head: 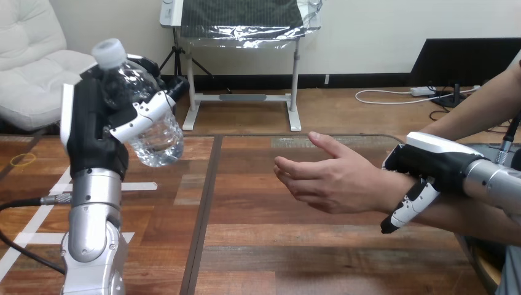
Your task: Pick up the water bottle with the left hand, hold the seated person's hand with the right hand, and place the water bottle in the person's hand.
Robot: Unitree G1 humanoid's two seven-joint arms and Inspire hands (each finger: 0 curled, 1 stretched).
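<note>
A clear water bottle (145,114) with a white cap is raised well above the table at the left, tilted with its cap up and to the left. My left hand (95,132) is shut on it, fingers curled round its body. The person's hand (329,178) reaches in from the right, palm open and turned toward the bottle, above the middle of the table. My right hand (424,169) sits at the person's wrist, with its thumb curled down in front of the wrist and the rest wrapped behind it. A wide gap separates the bottle from the person's hand.
The wooden table (258,246) stretches below both arms, with white tape marks (46,212) at its left. The person's forearm (473,221) runs along the right edge.
</note>
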